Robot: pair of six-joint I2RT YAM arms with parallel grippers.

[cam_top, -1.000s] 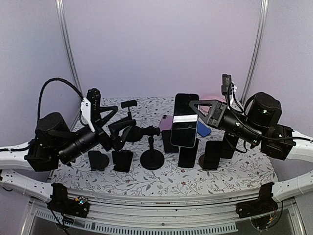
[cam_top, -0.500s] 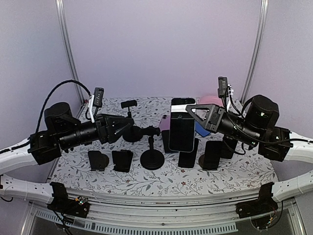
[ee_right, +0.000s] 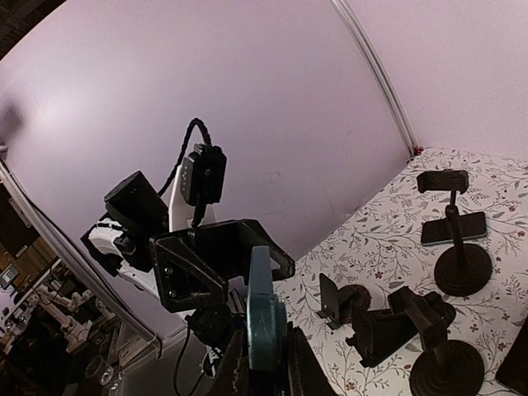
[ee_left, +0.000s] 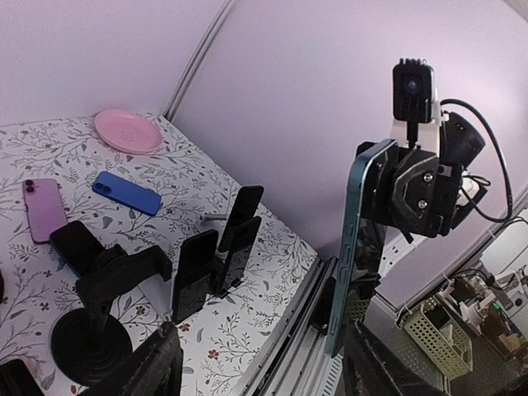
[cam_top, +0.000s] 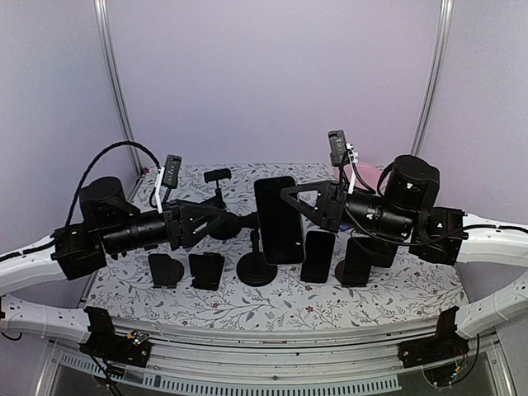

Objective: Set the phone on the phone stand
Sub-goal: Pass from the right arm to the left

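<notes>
**Phone (cam_top: 279, 219) shifted left, now in front of the phone stand (cam_top: 256, 269)**

Moved in the last second: the phone was carried leftward from over the right-hand row. It now hangs upright, dark face to the top camera, just in front of the round-based phone stand, and is not yet seated. Left arm (cam_top: 132, 235) has swung level and points toward the stand's clamp head.

Right gripper (cam_top: 299, 204): closed on the phone's upper part, pinching it across its thickness.

Left gripper (ee_left: 264, 359): jaws apart but narrowing, nothing between them.

Risks, as judged:
- The high pinch on a tall slab may let the phone pivot or slip if its bottom edge catches the clamp.
- The arms are close together, so a bump could topple the stand.
- Neighbouring phones (cam_top: 318, 256) on the table (cam_top: 371, 293) stand near enough to be clipped
</notes>
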